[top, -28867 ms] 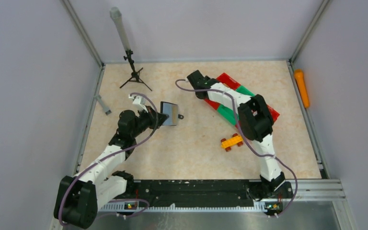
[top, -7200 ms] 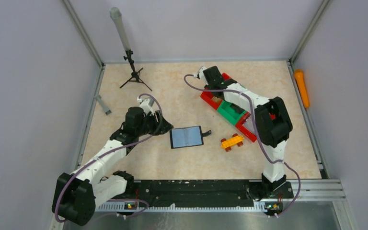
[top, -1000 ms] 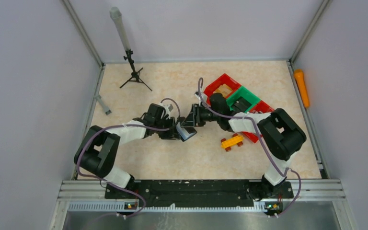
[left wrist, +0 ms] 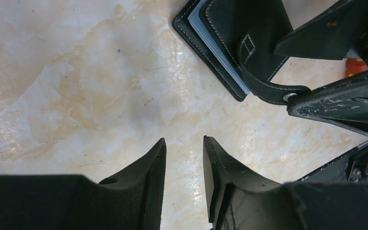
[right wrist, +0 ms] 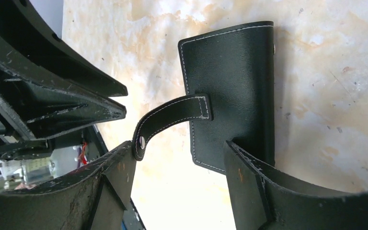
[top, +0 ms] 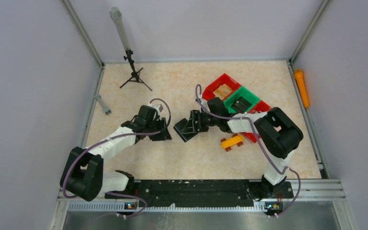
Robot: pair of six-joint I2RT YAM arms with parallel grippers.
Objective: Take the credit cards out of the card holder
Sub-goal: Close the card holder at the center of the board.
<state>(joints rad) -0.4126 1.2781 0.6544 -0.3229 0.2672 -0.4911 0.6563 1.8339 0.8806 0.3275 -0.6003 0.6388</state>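
Note:
The black card holder (top: 184,130) lies folded on the table, between my two grippers. In the left wrist view the card holder (left wrist: 242,33) shows pale card edges (left wrist: 216,50) between its covers. Its strap (right wrist: 172,114) is unsnapped, and the silver snap (right wrist: 143,142) rests against my right gripper's left finger. My right gripper (right wrist: 179,148) is open over the holder's near end, with its right fingertip on the corner. My left gripper (left wrist: 184,143) is open and empty, a little to the left of the holder.
Red and green bins (top: 239,97) stand behind the right arm. A yellow-orange toy car (top: 232,141) sits to the right of the holder. A small tripod (top: 133,72) stands at the back left, and a grey rod (top: 103,104) lies by the left wall.
A second ago both grippers were at the holder. My left gripper has now drawn back to the left, away from it. The holder, open flat 7 s ago, is folded.

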